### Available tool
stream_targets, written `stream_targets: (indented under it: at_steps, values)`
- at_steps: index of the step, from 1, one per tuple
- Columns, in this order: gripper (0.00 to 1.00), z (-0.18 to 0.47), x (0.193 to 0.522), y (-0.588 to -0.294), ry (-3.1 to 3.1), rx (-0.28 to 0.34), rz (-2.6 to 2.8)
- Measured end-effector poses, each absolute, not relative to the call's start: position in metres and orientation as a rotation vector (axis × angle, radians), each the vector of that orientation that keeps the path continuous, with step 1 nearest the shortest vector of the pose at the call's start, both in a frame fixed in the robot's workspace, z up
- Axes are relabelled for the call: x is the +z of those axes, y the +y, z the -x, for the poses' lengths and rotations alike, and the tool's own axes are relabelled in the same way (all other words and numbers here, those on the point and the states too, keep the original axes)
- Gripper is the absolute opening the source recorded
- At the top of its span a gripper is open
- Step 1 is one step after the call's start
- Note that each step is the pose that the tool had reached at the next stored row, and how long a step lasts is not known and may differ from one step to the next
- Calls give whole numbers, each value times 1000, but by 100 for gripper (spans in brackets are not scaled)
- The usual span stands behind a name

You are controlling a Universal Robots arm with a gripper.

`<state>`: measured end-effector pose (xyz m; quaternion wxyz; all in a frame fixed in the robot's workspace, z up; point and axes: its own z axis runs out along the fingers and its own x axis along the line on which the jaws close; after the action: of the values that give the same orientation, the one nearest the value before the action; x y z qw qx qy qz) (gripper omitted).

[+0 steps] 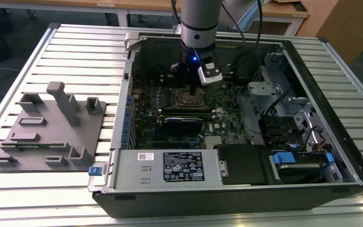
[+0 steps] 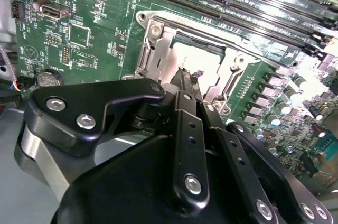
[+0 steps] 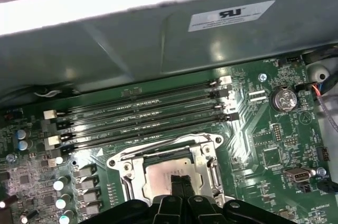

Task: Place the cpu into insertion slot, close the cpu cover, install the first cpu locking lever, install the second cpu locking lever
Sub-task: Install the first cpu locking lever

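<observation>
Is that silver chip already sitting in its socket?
Yes: the chip lies flat inside the socket, with the gripper right over it.

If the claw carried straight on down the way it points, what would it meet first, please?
Most likely the cpu lying in the insertion slot: the claw points at its pale top. The gap between them is unclear.

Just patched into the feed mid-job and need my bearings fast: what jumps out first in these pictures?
An open computer case lies on a slatted metal table, the arm reaching down into it. Its gripper hangs right over the chip, which sits in the socket on the green board, the metal cover frame lying around it. A grey parts fixture rests on the table at the exterior view's left.
</observation>
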<state>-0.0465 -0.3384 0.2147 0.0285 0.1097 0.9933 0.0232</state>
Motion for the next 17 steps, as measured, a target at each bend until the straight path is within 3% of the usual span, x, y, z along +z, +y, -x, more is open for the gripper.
stream_targets:
  at_steps: [17]
  values:
    - [10,50,216,-339,3065,65,-337]
